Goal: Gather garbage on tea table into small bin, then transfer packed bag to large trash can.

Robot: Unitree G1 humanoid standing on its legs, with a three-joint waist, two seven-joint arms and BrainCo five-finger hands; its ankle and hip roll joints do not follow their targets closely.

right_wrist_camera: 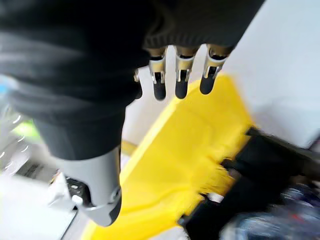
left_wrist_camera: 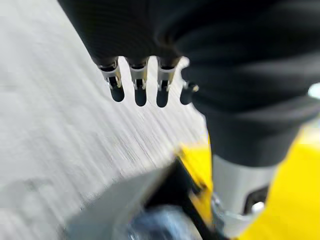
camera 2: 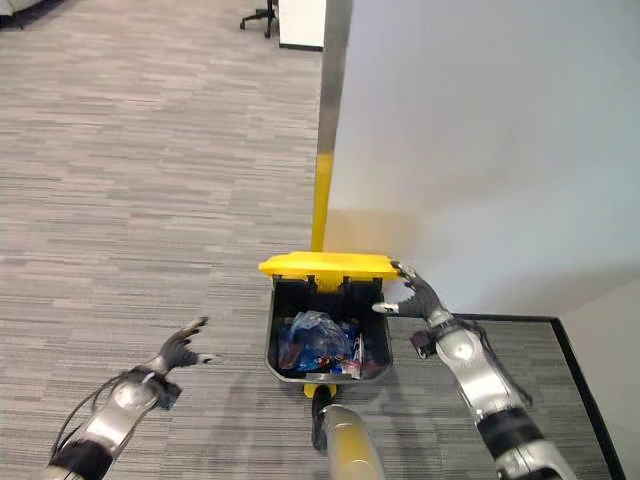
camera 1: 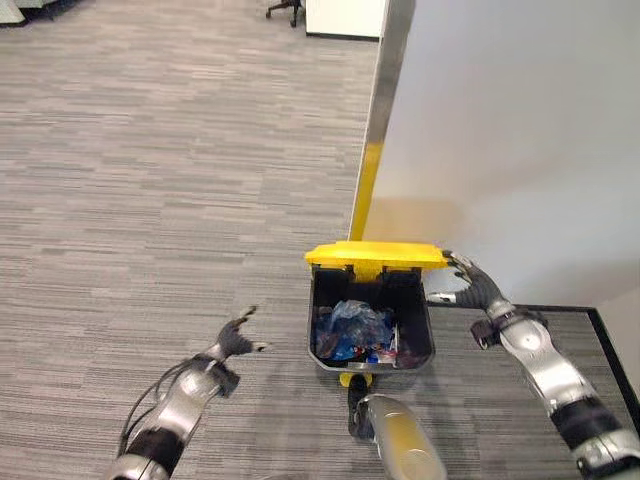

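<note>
One large trash can (camera 1: 370,340) stands on the grey carpeted floor (camera 1: 150,180) against the foot of a white wall (camera 1: 520,130), beside a metal post (camera 1: 378,110) whose lower part is yellow. The can is dark grey, with a yellow lid (camera 1: 376,255) tipped upright at its far edge, so the inside lies open. Within it rests one crumpled bag of garbage (camera 1: 352,330), clear and blue plastic with bits of red wrapper showing; any print on it is too small to read. The right hand (camera 1: 474,284) is at the right end of the lid, fingers straight and relaxed, fingertips (right_wrist_camera: 181,86) just at the lid's yellow edge, holding nothing; whether they touch it I cannot tell. The left hand (camera 1: 235,339) hovers above the floor to the left of the can, apart from it, its fingers (left_wrist_camera: 140,92) spread straight and empty. One office chair (camera 1: 285,10) stands far off across the floor, next to a white cabinet (camera 1: 345,17). A black line (camera 1: 600,330) edges the floor to the right of the can.
</note>
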